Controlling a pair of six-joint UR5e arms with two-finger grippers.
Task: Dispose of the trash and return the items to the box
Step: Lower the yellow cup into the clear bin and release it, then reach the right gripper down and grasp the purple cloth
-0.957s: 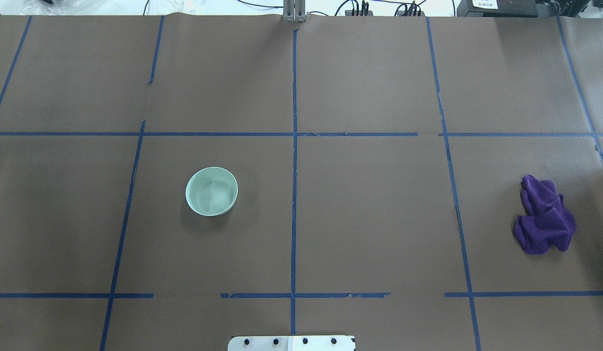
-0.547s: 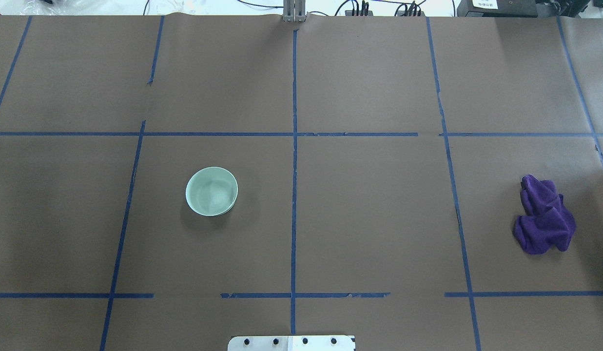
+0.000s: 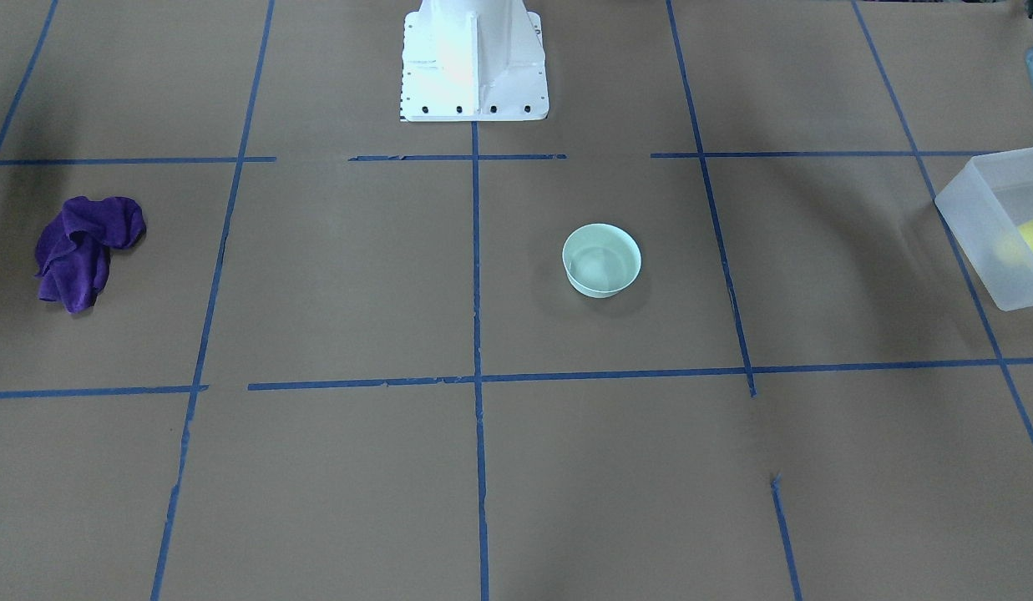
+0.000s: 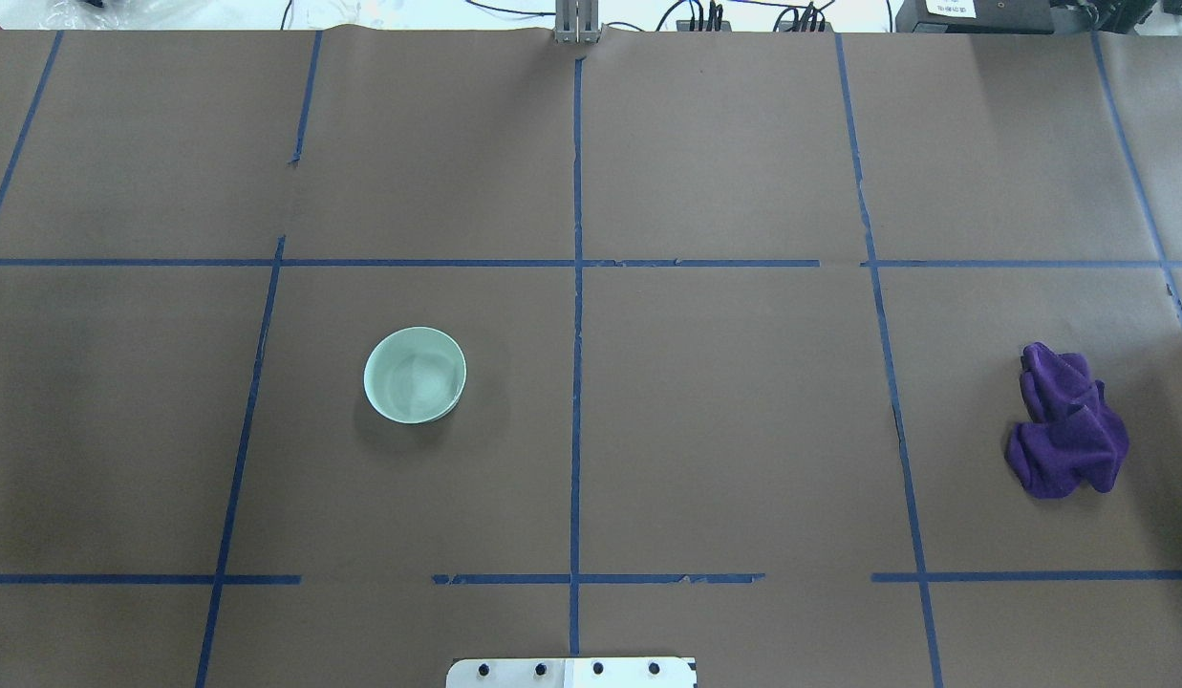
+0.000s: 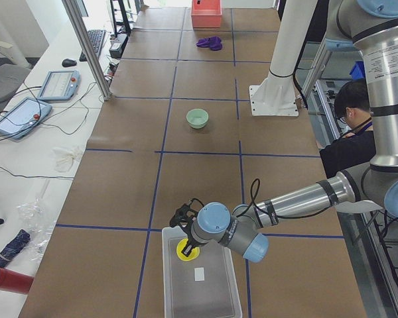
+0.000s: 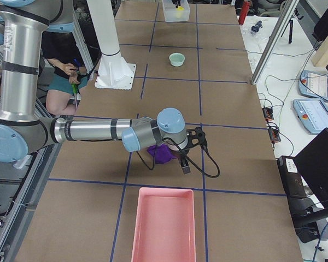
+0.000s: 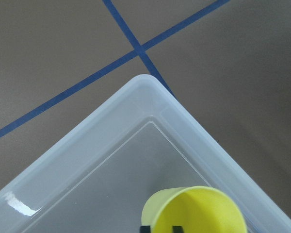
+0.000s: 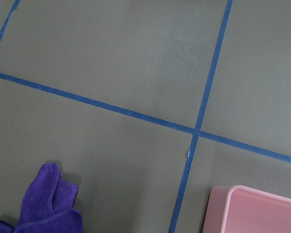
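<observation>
Bowl (image 4: 415, 375) unmoved; cup (image 7: 194, 211) outside overhead view

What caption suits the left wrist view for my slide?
Yellow cup at one corner of the translucent box, blue tape beyond.

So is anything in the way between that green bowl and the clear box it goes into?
Nothing visible. Between the green bowl and the clear box there is only bare brown table cover, crossed by a flat blue tape line. The purple cloth lies far off on the bowl's other side.
</observation>
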